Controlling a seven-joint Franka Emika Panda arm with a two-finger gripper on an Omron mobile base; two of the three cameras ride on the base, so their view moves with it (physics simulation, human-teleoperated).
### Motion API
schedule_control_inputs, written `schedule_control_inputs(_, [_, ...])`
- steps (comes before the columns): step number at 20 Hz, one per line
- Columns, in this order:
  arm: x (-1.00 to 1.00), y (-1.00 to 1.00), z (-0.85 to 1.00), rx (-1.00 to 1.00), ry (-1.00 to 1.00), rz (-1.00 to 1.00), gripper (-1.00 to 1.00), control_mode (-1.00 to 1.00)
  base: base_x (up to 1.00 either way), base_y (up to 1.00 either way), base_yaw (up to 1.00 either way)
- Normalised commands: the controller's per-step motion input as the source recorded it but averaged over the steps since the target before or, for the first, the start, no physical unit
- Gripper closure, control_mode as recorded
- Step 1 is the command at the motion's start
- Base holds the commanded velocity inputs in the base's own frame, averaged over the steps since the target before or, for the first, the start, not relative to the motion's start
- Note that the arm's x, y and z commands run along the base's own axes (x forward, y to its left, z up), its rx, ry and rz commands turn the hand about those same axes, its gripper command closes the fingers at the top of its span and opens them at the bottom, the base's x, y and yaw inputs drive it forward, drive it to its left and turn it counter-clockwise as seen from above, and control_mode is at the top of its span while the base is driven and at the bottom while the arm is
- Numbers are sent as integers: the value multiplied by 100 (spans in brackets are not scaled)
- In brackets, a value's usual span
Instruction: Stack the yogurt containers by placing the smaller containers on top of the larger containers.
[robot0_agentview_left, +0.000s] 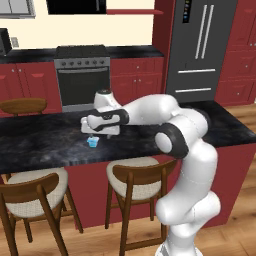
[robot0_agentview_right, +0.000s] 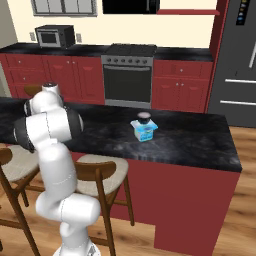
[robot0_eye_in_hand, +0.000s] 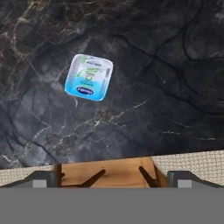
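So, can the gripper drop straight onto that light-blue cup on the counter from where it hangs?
Probably not. The gripper hangs open over the black counter, and nothing lies around the light-blue cup. The cup sits off-centre in the hand view, so a small sideways shift looks needed first.

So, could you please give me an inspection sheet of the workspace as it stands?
Surface: black marble island counter, level.
Job's things: light-blue tapered tub stands alone on the counter; dark round cup appears to sit on top of the pale blue-and-white boxy pack.
Clutter: nothing seen.
Grippers: white two-finger gripper hangs over the counter above the tub, jaws wide open, nothing between them.
Cables: nothing seen.
Surroundings: wooden stools with beige cushions at the island's near side; steel oven, dark fridge, microwave and red cabinets behind.
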Motion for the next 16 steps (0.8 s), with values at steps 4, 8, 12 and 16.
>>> schedule_control_inputs(4, [26, 10, -16, 0, 0, 0, -100, -100, 0, 0, 0])
schedule_control_inputs(8, [29, 1, -20, 0, 0, 0, -100, -100, 0, 0, 0])
schedule_control_inputs(12, [27, 2, -24, 0, 0, 0, -100, -100, 0, 0, 0])
schedule_control_inputs(16, [23, 6, -23, 0, 0, 0, -100, -100, 0, 0, 0])
